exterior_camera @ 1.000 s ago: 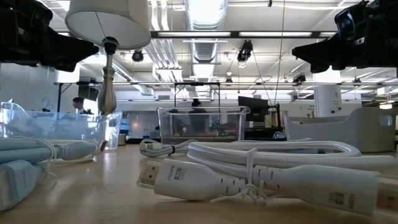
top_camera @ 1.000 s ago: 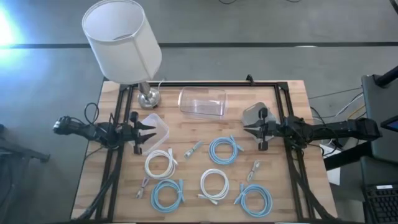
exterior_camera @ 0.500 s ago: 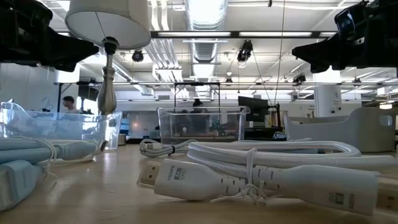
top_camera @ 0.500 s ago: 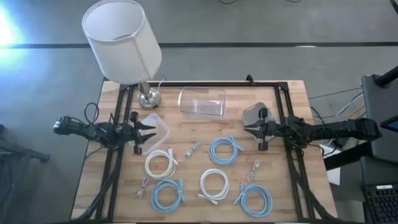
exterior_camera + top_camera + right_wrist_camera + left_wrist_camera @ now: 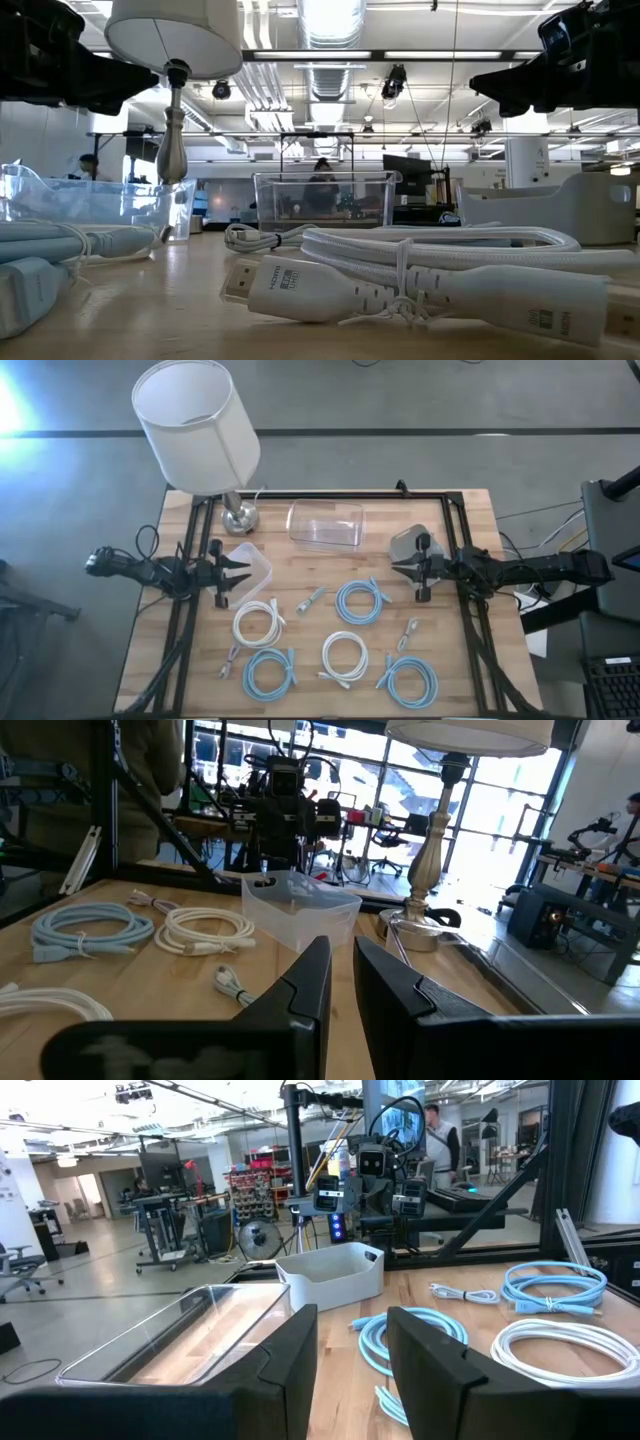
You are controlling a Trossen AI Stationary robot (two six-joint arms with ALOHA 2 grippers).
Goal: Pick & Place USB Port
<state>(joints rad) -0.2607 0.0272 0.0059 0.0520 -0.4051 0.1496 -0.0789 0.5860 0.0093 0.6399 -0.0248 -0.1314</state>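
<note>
Three small grey USB connector pieces lie flat on the wood: one (image 5: 311,600) between the coils, one (image 5: 410,630) nearer the right side, one (image 5: 229,660) near the left front. My left gripper (image 5: 248,570) (image 5: 352,1315) hovers open above the table's left side, beside a clear tub (image 5: 252,563). My right gripper (image 5: 393,568) (image 5: 342,945) hovers above the right side next to a grey bin (image 5: 409,541), fingers a narrow gap apart. Both point toward the table's middle and hold nothing.
Coiled cables lie around the connectors: white ones (image 5: 258,623) (image 5: 345,655) and blue ones (image 5: 362,601) (image 5: 270,672) (image 5: 412,682). A clear box (image 5: 326,525) and a lamp (image 5: 237,515) stand at the far edge. A white plug (image 5: 300,290) fills the low view's foreground.
</note>
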